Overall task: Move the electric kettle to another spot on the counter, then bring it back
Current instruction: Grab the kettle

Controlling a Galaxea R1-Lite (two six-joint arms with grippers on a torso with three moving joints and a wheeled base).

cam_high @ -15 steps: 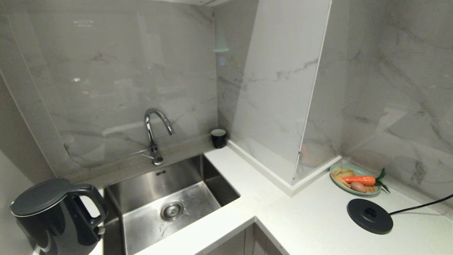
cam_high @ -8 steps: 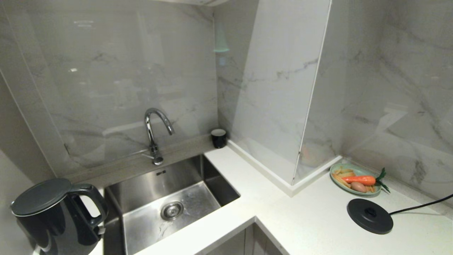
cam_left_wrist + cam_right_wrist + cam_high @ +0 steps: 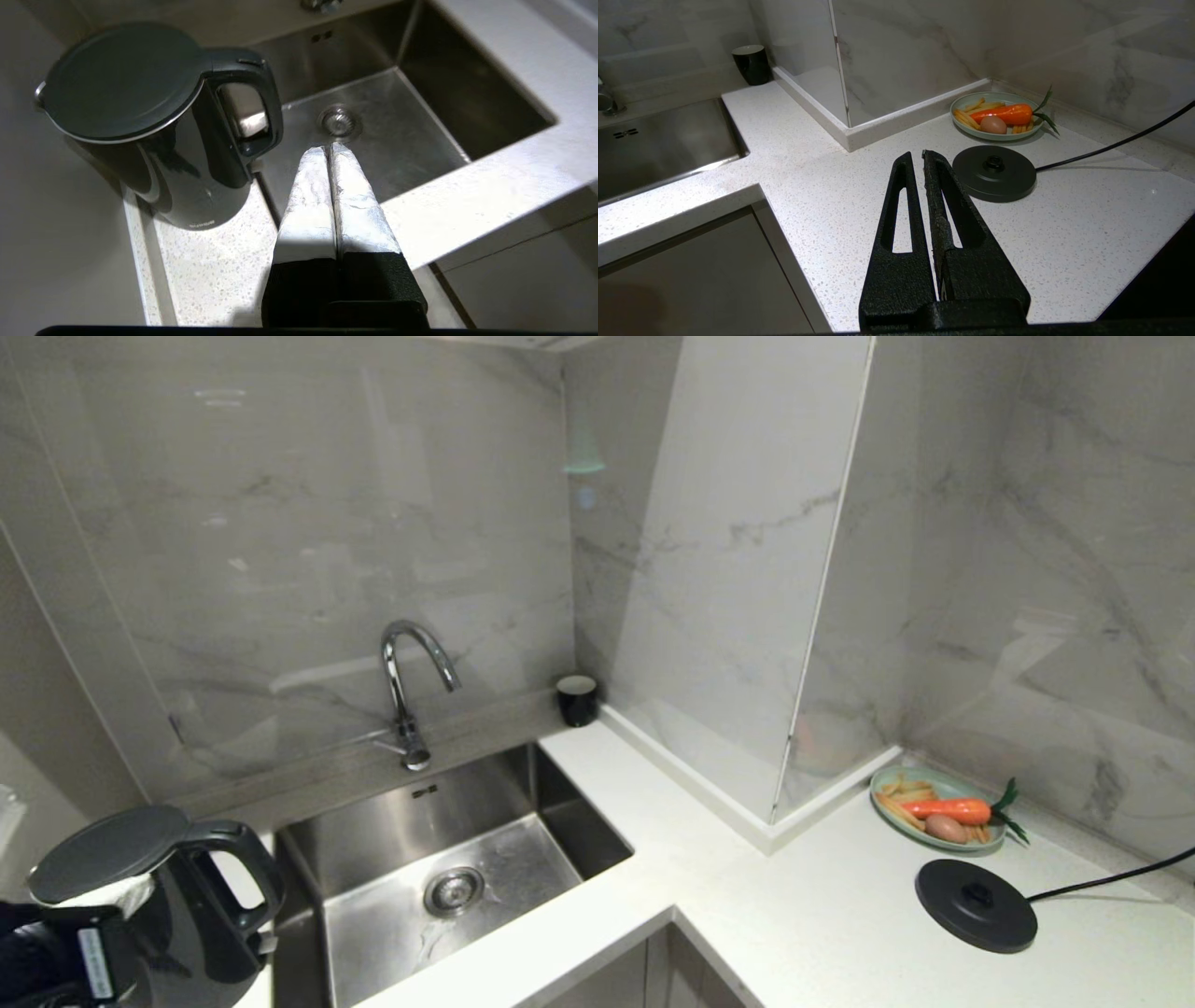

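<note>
From the head we see the electric kettle (image 3: 168, 896) upright on the worktop (image 3: 840, 915) left of the sink (image 3: 448, 868), our left gripper (image 3: 103, 896) apparently overlapping its near side. The left wrist shows the gripper pressed shut, empty, angled down beside the handle. The right wrist shows the right gripper (image 3: 923, 156) closed, empty, over the worktop.

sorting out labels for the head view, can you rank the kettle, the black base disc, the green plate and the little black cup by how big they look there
1. electric kettle, largest, though it stands nearest the camera and is partly hidden by the left claw
2. green plate and base disc, which look alike, so no ranking
3. black cup, smallest, but farthest back
</note>
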